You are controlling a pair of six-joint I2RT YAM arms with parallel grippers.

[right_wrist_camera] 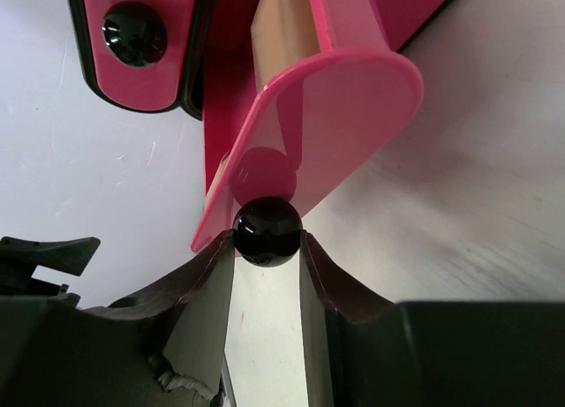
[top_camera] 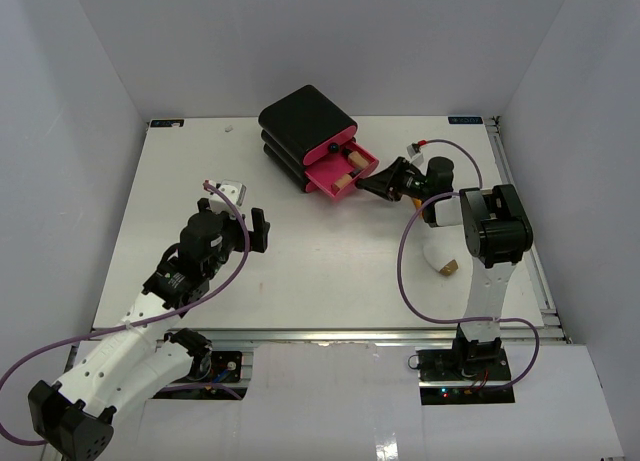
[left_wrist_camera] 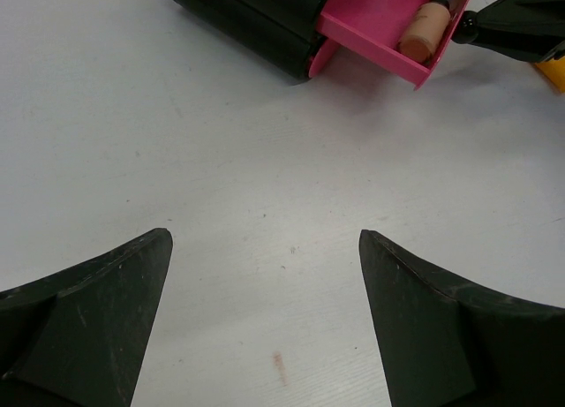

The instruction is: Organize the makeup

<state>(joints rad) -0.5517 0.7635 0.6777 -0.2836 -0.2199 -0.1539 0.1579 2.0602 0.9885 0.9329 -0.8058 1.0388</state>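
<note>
The black box (top_camera: 305,121) stands at the back centre with its middle pink drawer (top_camera: 325,171) pulled out. Two tan bottles (top_camera: 343,180) lie in the drawer; one shows in the left wrist view (left_wrist_camera: 424,32) and in the right wrist view (right_wrist_camera: 282,23). My right gripper (top_camera: 372,184) is shut on the drawer's black knob (right_wrist_camera: 267,230). A white oval tube with a tan end (top_camera: 443,261) lies beside the right arm. A bit of orange (left_wrist_camera: 552,71) shows behind the right gripper. My left gripper (top_camera: 248,213) is open and empty above bare table (left_wrist_camera: 265,239).
The top and bottom drawers are closed; one of their knobs shows in the right wrist view (right_wrist_camera: 134,34). The right arm's purple cable (top_camera: 405,261) loops over the table. White walls enclose the table on three sides.
</note>
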